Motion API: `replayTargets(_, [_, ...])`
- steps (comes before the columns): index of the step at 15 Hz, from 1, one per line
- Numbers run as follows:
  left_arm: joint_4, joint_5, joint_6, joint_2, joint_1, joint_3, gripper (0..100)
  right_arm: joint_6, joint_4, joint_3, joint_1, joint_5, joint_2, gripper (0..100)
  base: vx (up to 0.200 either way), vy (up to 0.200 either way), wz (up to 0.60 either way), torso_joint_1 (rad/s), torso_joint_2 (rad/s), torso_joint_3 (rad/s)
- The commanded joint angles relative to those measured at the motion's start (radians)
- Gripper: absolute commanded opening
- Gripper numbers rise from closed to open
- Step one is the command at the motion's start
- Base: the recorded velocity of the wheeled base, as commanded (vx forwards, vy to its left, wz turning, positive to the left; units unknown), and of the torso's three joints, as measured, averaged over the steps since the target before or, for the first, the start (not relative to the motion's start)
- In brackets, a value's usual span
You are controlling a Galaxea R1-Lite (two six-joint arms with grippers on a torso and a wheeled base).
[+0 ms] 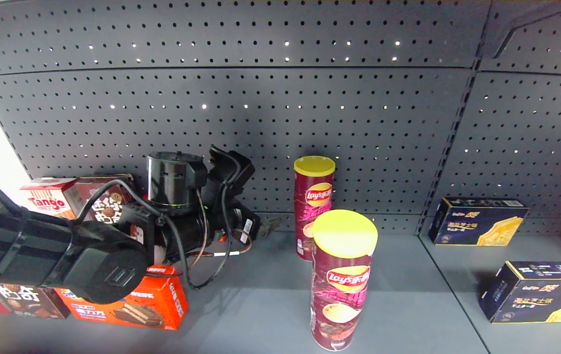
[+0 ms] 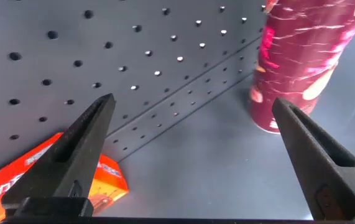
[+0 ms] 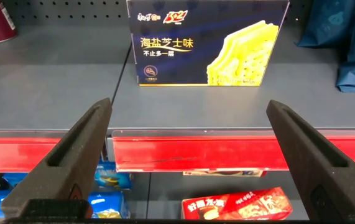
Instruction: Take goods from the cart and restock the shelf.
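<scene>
The left gripper [image 2: 193, 102] is nearest the lens, its two dark fingers spread wide with nothing between them. It is low over the shelf [image 1: 261, 305] floor, close to the pegboard back wall [image 1: 261, 123]. On one side an orange biscuit box [image 2: 102, 177] lies just beside it. On the other side the rear chip can [image 2: 301, 62] stands upright, apart from the fingers. The front chip can [image 1: 343, 280] stands nearer the shelf edge, also upright. Tubes this tall would likely topple at a nudge, so a sideways sweep of the arm could knock either one over or drag the box askew. The right gripper [image 3: 189, 104], equally wide and empty, faces a dark blue cracker box [image 3: 205, 43] across the red price rail [image 3: 227, 152]. A low approach there could strike the rail.
</scene>
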State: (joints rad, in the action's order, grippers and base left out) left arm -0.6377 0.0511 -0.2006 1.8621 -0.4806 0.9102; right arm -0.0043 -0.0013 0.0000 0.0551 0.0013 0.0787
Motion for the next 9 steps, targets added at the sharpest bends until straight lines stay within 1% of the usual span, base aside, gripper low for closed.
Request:
replayTargets(1, [-0.002,-0.007,0.000,0.020,-0.004,0.001,100,0.000,0.000,0.000,0.000,0.000,0.001,100,0.000,0.000,0.00,0.000,0.00,0.000])
replayTargets(4, [-0.005,-0.019,-0.002,0.054,-0.018,0.007,100,0.000,0.000,0.000,0.000,0.000,0.001,100,0.000,0.000,0.00,0.000,0.00,0.000])
replayTargets(5, [-0.005,-0.037,-0.002,0.063,-0.018,0.012,100,0.000,0.000,0.000,0.000,0.000,0.001,100,0.000,0.000,0.00,0.000,0.00,0.000])
replayTargets(9, [-0.005,-0.040,0.000,0.106,-0.018,0.035,100,0.000,0.000,0.000,0.000,0.000,0.001,100,0.000,0.000,0.00,0.000,0.00,0.000])
